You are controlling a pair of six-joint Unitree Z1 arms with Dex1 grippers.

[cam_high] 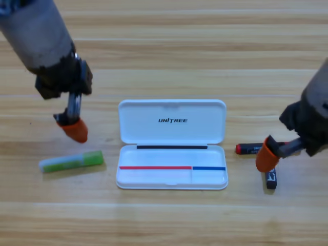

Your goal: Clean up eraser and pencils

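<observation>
The green pencil (72, 161) lies flat on the table at the left, pale end to the left. My left gripper (75, 130) hovers just above and behind it, orange tip down, apart from it. The black pencil with red ends (249, 149) lies right of the white case (172, 144); my right gripper (266, 156) covers its right end from above. The small black eraser (271, 178) sits just below that gripper. Nothing shows held in either gripper.
The white case lies open in the middle, lid hinged back toward the top, its tray (172, 177) toward the front. The left arm comes in from the upper left corner, the right arm from the right edge. Bare wooden table surrounds everything.
</observation>
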